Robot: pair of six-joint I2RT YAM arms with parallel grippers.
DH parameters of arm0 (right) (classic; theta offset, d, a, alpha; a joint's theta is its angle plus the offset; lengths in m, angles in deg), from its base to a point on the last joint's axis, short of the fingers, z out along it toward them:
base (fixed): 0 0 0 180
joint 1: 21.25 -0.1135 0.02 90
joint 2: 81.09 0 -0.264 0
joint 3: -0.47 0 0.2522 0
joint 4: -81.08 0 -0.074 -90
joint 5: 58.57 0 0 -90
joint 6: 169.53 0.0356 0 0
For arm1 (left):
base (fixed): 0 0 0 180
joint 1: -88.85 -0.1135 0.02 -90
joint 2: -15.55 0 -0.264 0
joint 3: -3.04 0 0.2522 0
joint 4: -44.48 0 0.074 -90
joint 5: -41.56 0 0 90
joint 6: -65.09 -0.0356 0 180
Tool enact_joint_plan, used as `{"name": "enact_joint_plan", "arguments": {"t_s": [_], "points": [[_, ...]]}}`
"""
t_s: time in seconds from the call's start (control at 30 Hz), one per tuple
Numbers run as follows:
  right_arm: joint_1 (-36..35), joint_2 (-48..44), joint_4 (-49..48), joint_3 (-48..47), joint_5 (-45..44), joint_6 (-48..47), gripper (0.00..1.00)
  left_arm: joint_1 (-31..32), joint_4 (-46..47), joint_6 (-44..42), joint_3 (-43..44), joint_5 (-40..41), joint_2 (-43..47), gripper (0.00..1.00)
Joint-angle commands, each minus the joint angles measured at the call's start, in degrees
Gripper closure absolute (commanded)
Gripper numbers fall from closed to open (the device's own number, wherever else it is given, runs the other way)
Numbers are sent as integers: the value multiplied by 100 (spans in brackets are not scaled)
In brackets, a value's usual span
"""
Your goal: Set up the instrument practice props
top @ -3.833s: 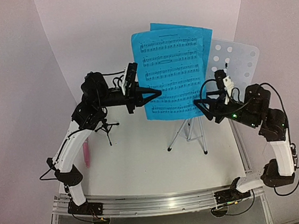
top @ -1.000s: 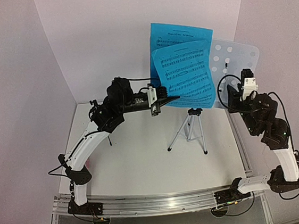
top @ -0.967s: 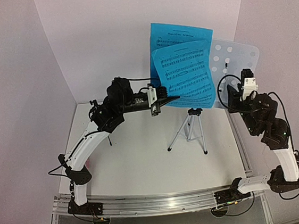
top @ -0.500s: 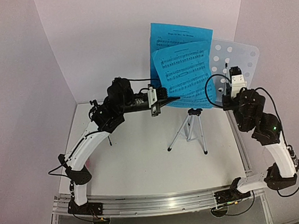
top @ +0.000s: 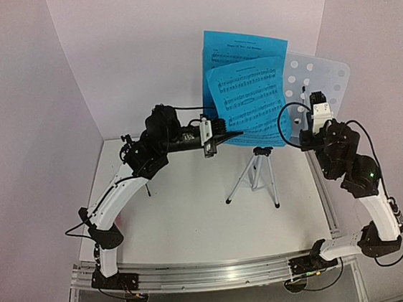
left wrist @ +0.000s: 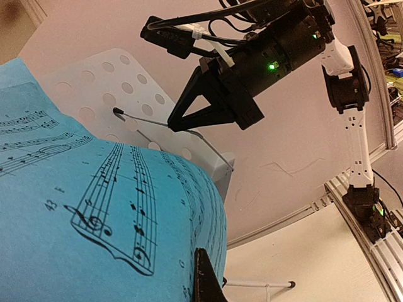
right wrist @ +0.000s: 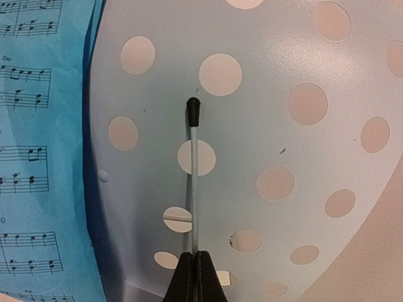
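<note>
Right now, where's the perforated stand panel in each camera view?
Top external: perforated panel, upper right, right of the blue pages.
Left wrist: upper left, behind the pages; the right hand pinches its black-tipped wire.
Right wrist: fills most of the frame.
Shared landmark: the blue pages overlapping the panel's left side.

The top view looks down from high at 6 o'clock toward 12 o'clock, over the whole white table (top: 195, 224). The left wrist view, close against the blue printed sheet-music pages (left wrist: 94, 207), faces 3 o'clock. The right wrist view closely faces the pale-blue perforated music stand (right wrist: 264, 126). All three share both.
</note>
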Motion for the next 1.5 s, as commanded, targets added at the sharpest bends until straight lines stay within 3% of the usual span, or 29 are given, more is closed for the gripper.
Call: {"name": "enact_joint_plan", "arguments": {"t_s": [0.0,0.43,0.63,0.87,1.17,1.47], "points": [[19,-341,-118,288,400,218,100,19,309,-17,-13,-160,342,100],[14,-709,-826,790,787,199,100,35,1139,-253,232,-1083,-81,100],[14,-742,-1018,857,812,265,100,35,1533,315,875,-759,-791,100],[19,-869,-1047,930,895,427,100,51,1710,352,406,-820,-670,100],[14,-962,-1241,1063,1109,456,100,9,1001,480,707,-21,-898,100],[13,-1239,-1775,1402,1328,434,100,-124,1087,1120,861,228,-1068,100]]}}
